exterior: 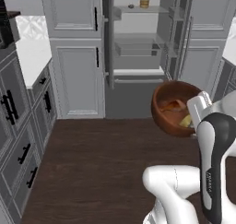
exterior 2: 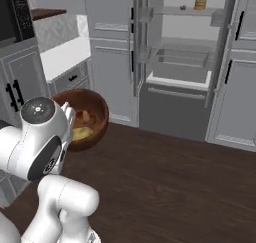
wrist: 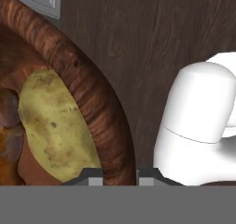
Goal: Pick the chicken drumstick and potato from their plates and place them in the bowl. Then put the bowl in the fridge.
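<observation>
Carrying the bowl (exterior: 171,109) off the floor in front of the open fridge (exterior: 138,43), the hand (wrist: 119,174) pinches the bowl's near rim, one finger inside the wall and one outside, as the hand view shows at its bottom edge. The potato (wrist: 55,126) lies inside against that wall, and the chicken drumstick (exterior 2: 88,118) rests beside it deeper in the bowl, so both foods are already loaded and only the fridge step looks left. The bowl hangs tilted, its mouth leaning away from the fridge in the left base view, held well apart from the shelves (exterior 2: 181,57) that stand open ahead. It reads as stiff and wood-like, so the rim should take a firm pinch without giving, but a one-sided hold on a deep, loaded bowl puts the weight out beyond the fingers, and I judge it likely to swing or twist about the grip if moved sharply. The potato is round and loose and could roll toward the low side; the drumstick is also free to slide. Keeping the rim pinch where it is, close to the food's weight, and levelling the bowl before it goes over a shelf seems the safer way, then setting it down flat on the glass, which may be slick under a smooth base
</observation>
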Controlling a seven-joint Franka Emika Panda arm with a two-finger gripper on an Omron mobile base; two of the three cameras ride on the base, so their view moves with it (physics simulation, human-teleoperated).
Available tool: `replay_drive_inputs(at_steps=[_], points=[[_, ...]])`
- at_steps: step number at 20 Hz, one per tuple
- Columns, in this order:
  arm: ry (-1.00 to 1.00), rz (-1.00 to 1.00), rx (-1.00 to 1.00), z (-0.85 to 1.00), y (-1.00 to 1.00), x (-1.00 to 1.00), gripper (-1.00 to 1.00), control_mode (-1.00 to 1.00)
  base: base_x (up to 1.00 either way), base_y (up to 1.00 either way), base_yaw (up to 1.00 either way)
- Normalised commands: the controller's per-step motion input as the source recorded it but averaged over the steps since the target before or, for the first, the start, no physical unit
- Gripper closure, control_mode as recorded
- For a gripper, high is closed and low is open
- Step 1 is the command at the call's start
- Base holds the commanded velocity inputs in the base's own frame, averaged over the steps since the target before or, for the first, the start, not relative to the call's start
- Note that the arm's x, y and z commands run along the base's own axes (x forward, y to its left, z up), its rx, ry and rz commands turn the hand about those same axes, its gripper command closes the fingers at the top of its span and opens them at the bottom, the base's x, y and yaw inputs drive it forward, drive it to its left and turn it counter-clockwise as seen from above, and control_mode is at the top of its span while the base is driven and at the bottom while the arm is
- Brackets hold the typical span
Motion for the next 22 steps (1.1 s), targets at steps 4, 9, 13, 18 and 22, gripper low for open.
replay_drive_inputs(at_steps=[4, 9, 13, 18, 22], points=[[0.0, 0.0, 0.0, 0.0, 0.0, 0.0, 1.0, 1.0, 1.0, -0.42, -0.1], [0.0, 0.0, 0.0, 0.0, 0.0, 0.0, 1.0, 1.0, 0.98, -0.69, -0.02], [0.0, 0.0, 0.0, 0.0, 0.0, 0.0, 1.0, 1.0, 1.0, -0.25, -0.03], [0.0, 0.0, 0.0, 0.0, 0.0, 0.0, 1.0, 1.0, 0.99, -0.33, -0.02], [0.0, 0.0, 0.0, 0.0, 0.0, 0.0, 1.0, 1.0, 1.0, -0.32, -0.01]])
